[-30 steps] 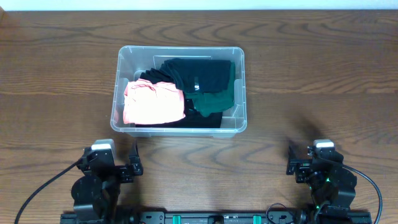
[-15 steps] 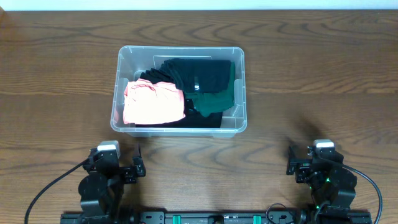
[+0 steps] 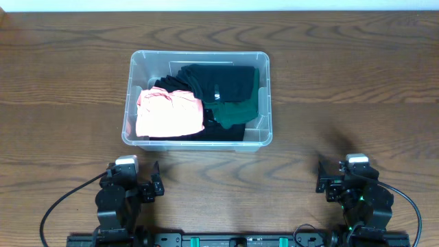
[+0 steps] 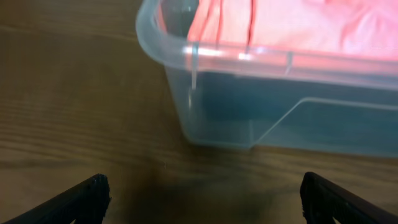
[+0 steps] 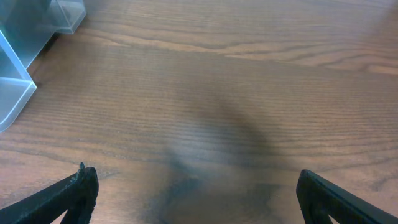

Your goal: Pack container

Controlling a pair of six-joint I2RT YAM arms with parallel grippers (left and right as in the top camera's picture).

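The clear plastic container (image 3: 264, 103) stands at the table's middle. It holds a pink garment (image 3: 168, 113) at the left, black clothes (image 3: 219, 82) at the back and a dark green piece (image 3: 239, 110) at the right. In the left wrist view the container's near left corner (image 4: 186, 93) shows with the pink garment (image 4: 311, 25) inside. My left gripper (image 3: 134, 186) is open and empty near the front edge, below the container (image 4: 202, 199). My right gripper (image 3: 339, 184) is open and empty at the front right (image 5: 196, 193). The container's corner (image 5: 18, 87) lies at the left of the right wrist view.
The dark wooden table (image 3: 343, 82) surrounds the container on all sides. Both arm bases and their black cables sit along the front edge (image 3: 219, 240).
My left arm has drawn back toward the front edge and shifted slightly right. The right arm and the container have not moved.
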